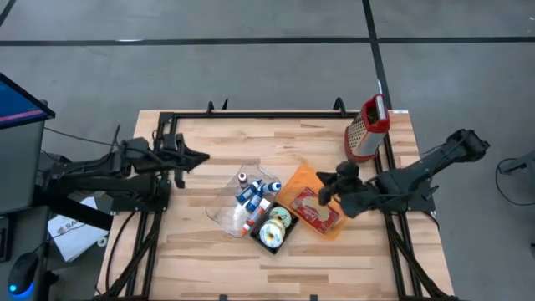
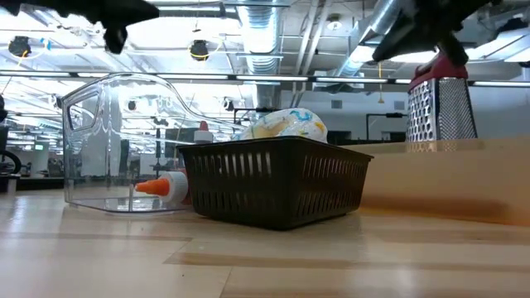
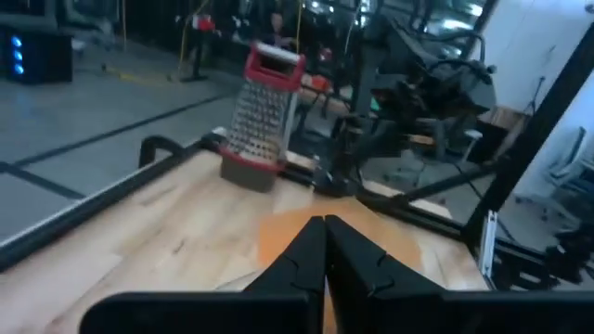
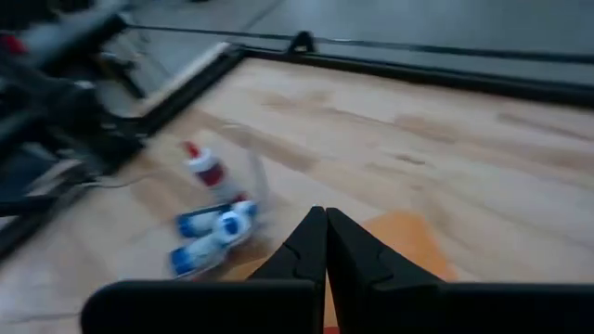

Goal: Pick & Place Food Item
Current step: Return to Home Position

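Note:
A black slotted basket (image 1: 274, 227) holds round, pale, colourfully wrapped food items (image 2: 286, 124) near the table's middle. Beside it, a red packet (image 1: 316, 211) lies on an orange board (image 1: 305, 188). A clear plastic tub (image 1: 236, 194) lies on its side with small bottles (image 4: 213, 232) in it. My right gripper (image 1: 324, 196) hovers shut above the board and packet, its fingers (image 4: 325, 232) empty. My left gripper (image 1: 199, 157) is shut and raised over the table's left part, left of the tub, with nothing between its fingers (image 3: 325, 237).
A metal box grater (image 1: 368, 130) with a red handle stands at the far right corner. A black frame rail (image 1: 251, 114) runs along the far edge. Bare wood (image 1: 192, 251) lies near the front edge and at the far middle.

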Available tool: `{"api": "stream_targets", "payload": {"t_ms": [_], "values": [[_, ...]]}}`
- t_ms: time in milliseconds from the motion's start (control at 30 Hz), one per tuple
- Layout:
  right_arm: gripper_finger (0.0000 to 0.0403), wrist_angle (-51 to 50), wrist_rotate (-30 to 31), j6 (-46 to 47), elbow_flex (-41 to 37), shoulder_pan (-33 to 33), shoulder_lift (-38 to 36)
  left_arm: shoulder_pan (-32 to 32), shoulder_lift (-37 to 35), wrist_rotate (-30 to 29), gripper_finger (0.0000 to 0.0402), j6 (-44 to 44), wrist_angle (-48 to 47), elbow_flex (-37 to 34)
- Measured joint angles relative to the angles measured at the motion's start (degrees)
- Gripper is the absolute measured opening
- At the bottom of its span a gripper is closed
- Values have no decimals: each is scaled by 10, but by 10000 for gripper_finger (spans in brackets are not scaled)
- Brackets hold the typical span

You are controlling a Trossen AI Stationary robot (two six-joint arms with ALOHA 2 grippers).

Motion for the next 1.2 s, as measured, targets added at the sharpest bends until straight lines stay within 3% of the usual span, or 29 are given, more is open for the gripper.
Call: {"api": "stream_targets", "payload": {"t_ms": [200, 500, 633, 733, 900, 967, 1067, 1200], "values": [[0, 62, -2, 7, -20, 58, -37, -13, -96, 20, 0, 15, -3, -87], [0, 122, -5, 42, -20, 59, -2, -49, -257, 4, 0, 76, -5, -213], [0, 145, -16, 56, -20, 59, 24, -54, -252, 4, 0, 93, 40, -253], [0, 148, -56, 81, -20, 59, 49, -55, -248, 5, 0, 98, 102, -288], [0, 188, -110, 108, -20, 56, 87, -55, -244, -20, 0, 101, 106, -290], [0, 210, -131, 103, -20, 51, 101, -55, -232, -14, 2, 60, 105, -289], [0, 281, -173, 61, -20, 31, 132, -55, -214, -7, 4, -11, 107, -289], [0, 423, -270, -55, -20, -22, 191, -55, -191, -8, 2, -30, 120, -290]]}}
